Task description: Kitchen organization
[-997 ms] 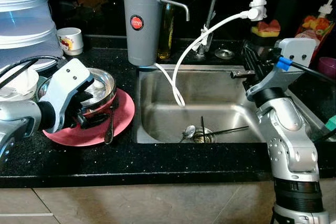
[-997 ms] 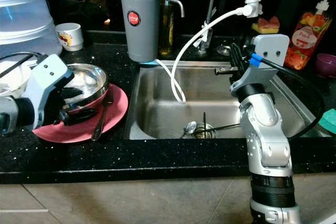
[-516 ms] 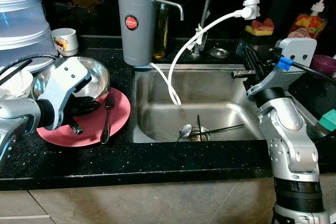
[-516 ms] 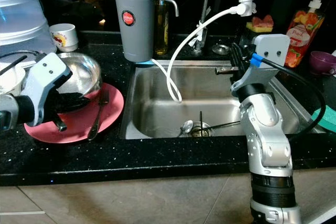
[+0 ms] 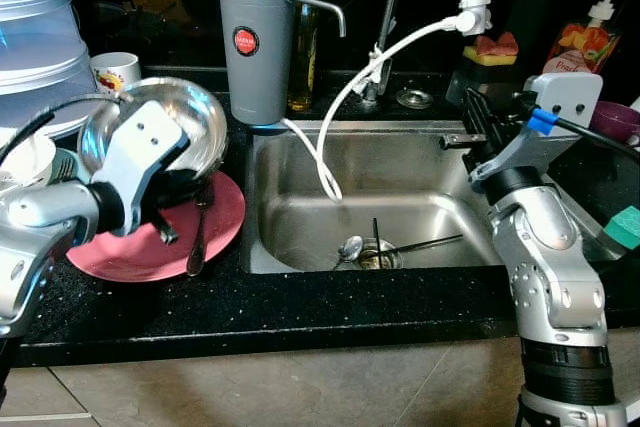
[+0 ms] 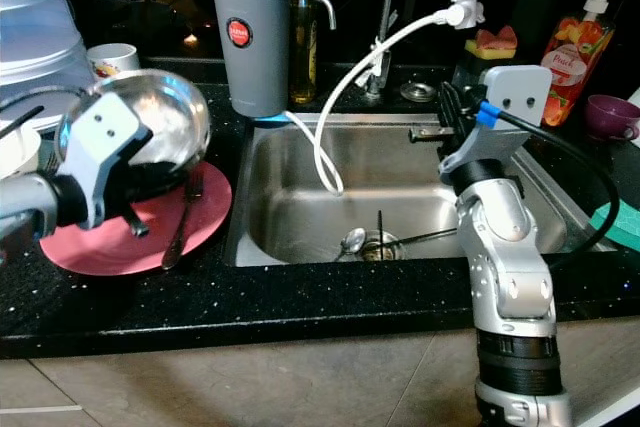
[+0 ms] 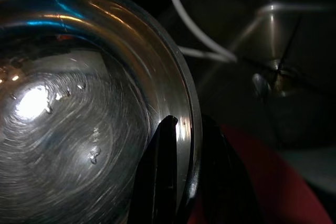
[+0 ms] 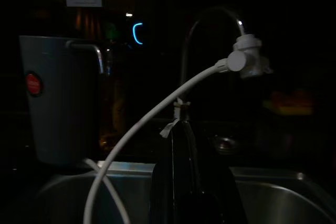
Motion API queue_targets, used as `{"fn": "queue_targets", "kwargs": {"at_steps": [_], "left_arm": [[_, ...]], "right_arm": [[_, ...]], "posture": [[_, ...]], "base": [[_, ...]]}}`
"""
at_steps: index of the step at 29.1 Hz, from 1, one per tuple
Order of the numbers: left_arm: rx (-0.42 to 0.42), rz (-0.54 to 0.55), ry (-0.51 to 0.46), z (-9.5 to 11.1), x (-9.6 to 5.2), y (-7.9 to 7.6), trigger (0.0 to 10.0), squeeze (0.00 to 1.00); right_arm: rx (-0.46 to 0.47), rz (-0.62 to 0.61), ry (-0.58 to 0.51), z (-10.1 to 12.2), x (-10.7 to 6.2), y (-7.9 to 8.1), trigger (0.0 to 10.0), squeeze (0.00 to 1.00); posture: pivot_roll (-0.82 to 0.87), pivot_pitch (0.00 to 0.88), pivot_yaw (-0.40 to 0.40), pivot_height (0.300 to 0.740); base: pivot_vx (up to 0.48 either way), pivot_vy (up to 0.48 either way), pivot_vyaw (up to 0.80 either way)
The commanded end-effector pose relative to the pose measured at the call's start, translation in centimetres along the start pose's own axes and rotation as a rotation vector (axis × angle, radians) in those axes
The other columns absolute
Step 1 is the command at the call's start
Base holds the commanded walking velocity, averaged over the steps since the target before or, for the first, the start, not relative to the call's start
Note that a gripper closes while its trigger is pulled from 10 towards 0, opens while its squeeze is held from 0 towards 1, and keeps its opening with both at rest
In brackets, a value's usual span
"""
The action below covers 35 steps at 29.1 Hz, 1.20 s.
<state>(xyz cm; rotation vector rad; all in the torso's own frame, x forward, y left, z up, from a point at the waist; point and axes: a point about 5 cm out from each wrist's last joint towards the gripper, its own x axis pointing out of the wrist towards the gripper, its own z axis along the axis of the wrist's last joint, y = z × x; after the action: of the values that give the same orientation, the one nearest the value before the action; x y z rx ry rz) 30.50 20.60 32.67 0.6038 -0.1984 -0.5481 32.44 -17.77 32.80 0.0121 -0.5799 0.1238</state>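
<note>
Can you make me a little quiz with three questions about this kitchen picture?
1. True or false: the left tool grips the rim of the steel bowl.
2. What lies in the bottom of the sink? A) a red cup B) a spoon C) a sponge
3. Fill in the gap: the fork rests on the ____ plate.

Key:
1. True. One finger sits inside the rim and one outside, and the bowl is tilted up off the plate.
2. B. A spoon lies by the drain.
3. Pink.
</note>
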Motion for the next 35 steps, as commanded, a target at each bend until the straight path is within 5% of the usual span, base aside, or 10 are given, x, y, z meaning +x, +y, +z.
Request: {"fn": "queue_targets", "kwargs": {"at_steps": [1, 11, 12, 16, 18, 26, 27, 28, 29, 35], "left_arm": [[0.083, 0.007, -0.071, 1.3, 0.3, -0.3, 10.0, 0.0], [0.295, 0.004, -0.165, 2.7, 2.3, -1.3, 10.0, 0.0], [0.385, -0.001, -0.171, 2.5, 3.0, -1.9, 10.0, 0.0], [0.495, -0.038, -0.179, 2.1, 3.9, -3.2, 10.0, 0.0], [0.544, -0.075, -0.197, 2.0, 4.5, -4.4, 10.0, 0.0], [0.628, -0.118, -0.287, 2.4, 5.9, -6.9, 10.0, 0.0], [0.627, -0.12, -0.299, 2.6, 6.1, -7.2, 10.0, 0.0], [0.627, -0.12, -0.299, 2.6, 6.1, -7.2, 10.0, 0.0], [0.631, -0.119, -0.312, 2.7, 6.2, -7.4, 10.0, 0.0], [0.645, -0.123, -0.343, 2.6, 6.7, -8.0, 10.0, 0.0]], "right_arm": [[0.02, 0.053, 0.023, -0.2, -0.4, 0.7, 10.0, 0.0], [0.116, 0.213, 0.117, -0.7, -0.9, 2.6, 10.0, 0.0], [0.122, 0.225, 0.149, -1.1, -1.0, 2.9, 10.0, 0.0], [0.162, 0.24, 0.177, -1.4, -1.1, 3.4, 10.0, 0.0], [0.222, 0.276, 0.171, -1.2, -1.1, 4.1, 10.0, 1.0], [0.28, 0.322, 0.188, -1.0, -1.1, 5.4, 10.0, 1.0], [0.29, 0.321, 0.195, -1.0, -1.1, 5.5, 10.0, 0.59], [0.29, 0.321, 0.195, -1.0, -1.1, 5.5, 10.0, 0.59], [0.296, 0.32, 0.2, -1.1, -1.1, 5.6, 10.0, 0.0], [0.352, 0.328, 0.217, -1.1, -1.0, 5.8, 10.0, 0.0]], "posture": [[0.06, 0.152, -0.074, 0.74], [0.06, 0.148, -0.072, 0.74], [0.06, 0.146, -0.073, 0.74], [0.06, 0.146, -0.073, 0.74], [0.06, 0.144, -0.074, 0.74], [0.05, 0.141, -0.072, 0.74], [0.05, 0.141, -0.072, 0.74], [0.05, 0.141, -0.072, 0.74], [0.05, 0.141, -0.072, 0.74], [0.05, 0.13, -0.074, 0.74]], "base": [[0.0, 0.0, 0.0], [0.0, 0.0, 0.0], [0.0, 0.0, 0.0], [0.0, 0.0, 0.0], [0.0, 0.0, 0.0], [0.0, 0.0, 0.0], [0.0, 0.0, 0.0], [0.0, 0.0, 0.0], [0.0, 0.0, 0.0], [0.0, 0.0, 0.0]]}}
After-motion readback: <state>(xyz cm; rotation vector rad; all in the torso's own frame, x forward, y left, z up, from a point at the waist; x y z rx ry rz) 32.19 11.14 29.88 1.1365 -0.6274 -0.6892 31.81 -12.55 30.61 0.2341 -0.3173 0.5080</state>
